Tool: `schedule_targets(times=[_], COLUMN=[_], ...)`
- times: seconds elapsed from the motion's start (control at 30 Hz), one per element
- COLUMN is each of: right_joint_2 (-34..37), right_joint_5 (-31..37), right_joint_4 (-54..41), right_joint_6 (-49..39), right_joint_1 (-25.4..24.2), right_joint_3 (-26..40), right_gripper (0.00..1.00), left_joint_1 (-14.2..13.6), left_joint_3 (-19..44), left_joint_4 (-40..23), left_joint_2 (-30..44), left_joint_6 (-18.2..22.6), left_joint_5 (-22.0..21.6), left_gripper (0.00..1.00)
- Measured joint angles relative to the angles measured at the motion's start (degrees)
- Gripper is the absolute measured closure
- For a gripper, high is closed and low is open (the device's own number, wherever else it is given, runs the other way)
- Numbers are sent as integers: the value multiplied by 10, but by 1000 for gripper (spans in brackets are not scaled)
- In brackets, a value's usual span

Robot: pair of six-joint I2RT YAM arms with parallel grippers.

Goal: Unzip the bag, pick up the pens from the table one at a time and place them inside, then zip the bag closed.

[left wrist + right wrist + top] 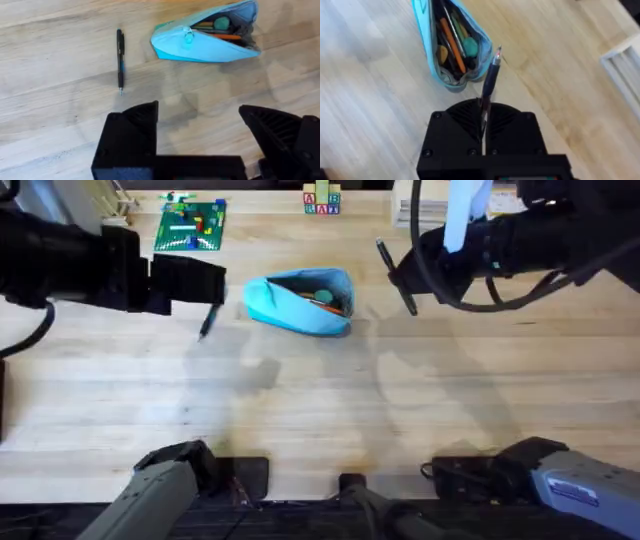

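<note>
While the right gripper (pixel 484 127) hangs above the table (pixel 320 420) with its fingers pinched on one pen (pixel 396 277), the relation that matters is how that pen lines up with the mouth of the bag (pixel 300 305). The blue pouch lies unzipped near the middle of the table, toward the far side, its open end facing right with coloured items showing inside. The held pen sits just right of that opening, apart from it, its long axis running near-to-far and tilted, so roughly across the pouch's length, not along it. From the right wrist view the pen's tip (pixel 496 54) points close beside the rim of the opening. I judge the next move needs a short carry leftward and a turn so the pen slides in lengthwise. The left gripper (pixel 200 125) hovers with its fingers spread wide, holding nothing; the second pen (pixel 120 59) lies flat on the wood left of the pouch, nearer that arm.
</note>
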Motion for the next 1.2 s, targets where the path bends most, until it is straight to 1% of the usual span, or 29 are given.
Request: schedule_targets(times=[0.2,0.37,0.57,0.7,0.73,0.83,1.2], right_joint_2=[0,24,61,82,97,113,167], right_joint_5=[-10,-65,-91,-97,-99,-99,-101], right_joint_4=[22,53,101,145,176,202,246], right_joint_6=[-44,-98,-126,-131,-134,-136,-139], right_joint_1=[0,0,5,19,31,43,87], right_joint_3=[0,0,0,0,0,0,0], right_gripper=[970,970,970,970,970,970,970], left_joint_1=[0,0,0,0,0,0,0], left_joint_3=[0,0,0,0,0,0,0], left_joint_4=[0,0,0,-1,-2,-2,-2], left_joint_2=[0,0,0,0,0,0,0], left_joint_6=[0,0,0,0,0,0,0], left_joint_5=[0,0,0,0,0,0,0], left_gripper=[5,6,5,5,5,5,5])
